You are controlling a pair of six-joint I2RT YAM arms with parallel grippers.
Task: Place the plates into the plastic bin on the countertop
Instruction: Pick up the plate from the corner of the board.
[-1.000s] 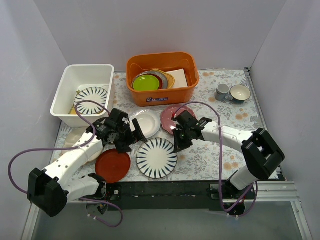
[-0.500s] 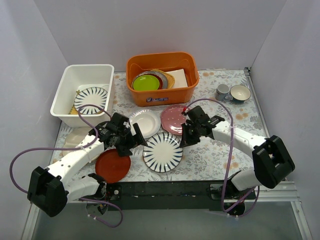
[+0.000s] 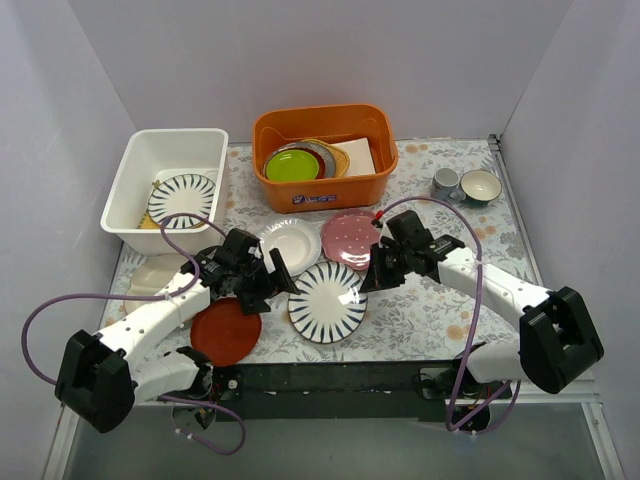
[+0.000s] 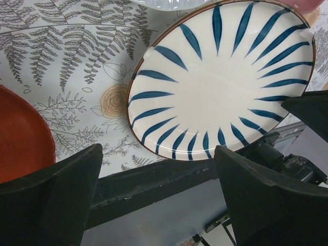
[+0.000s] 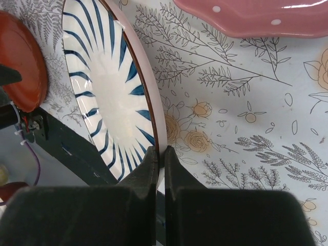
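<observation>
Seen from above, the right gripper meets the right edge of the striped plate. This plate sits on the countertop near the front, between the two arms. That view does not show whether the jaws are shut. The right wrist view does: both fingers are pressed together on the plate's brown rim. It also shows the plate tilted, with that edge lifted off the fern print.

The left gripper sits just left of the same plate. Its wrist view shows the fingers spread wide with nothing clamped, and the plate showing through the gap.

The red-orange plate lies at the near left. The plain white plate and the pink plate lie just behind the striped one. At the far left stands the plastic bin, which holds a second striped plate.
</observation>
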